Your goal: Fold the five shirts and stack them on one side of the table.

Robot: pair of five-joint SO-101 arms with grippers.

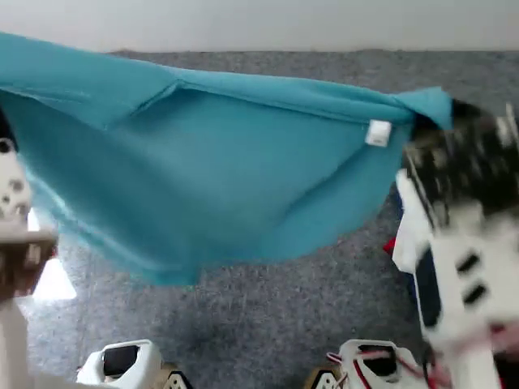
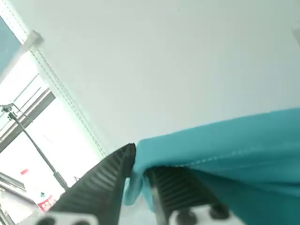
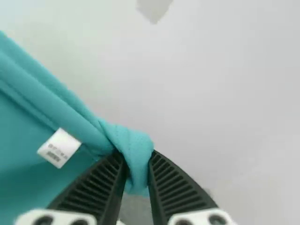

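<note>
Holding the teal shirt spread in the air over the worktop, I have my left claw and right claw each clamped on its edge; not yet folded, so I judge most work remains.

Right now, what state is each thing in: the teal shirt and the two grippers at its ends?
Teal fabric shirt: unfolded, held up and spread wide above the grey table.
Left gripper: shut on one edge of the shirt.
Right gripper: shut on a bunched corner of the shirt, close to the small white tag.
</note>
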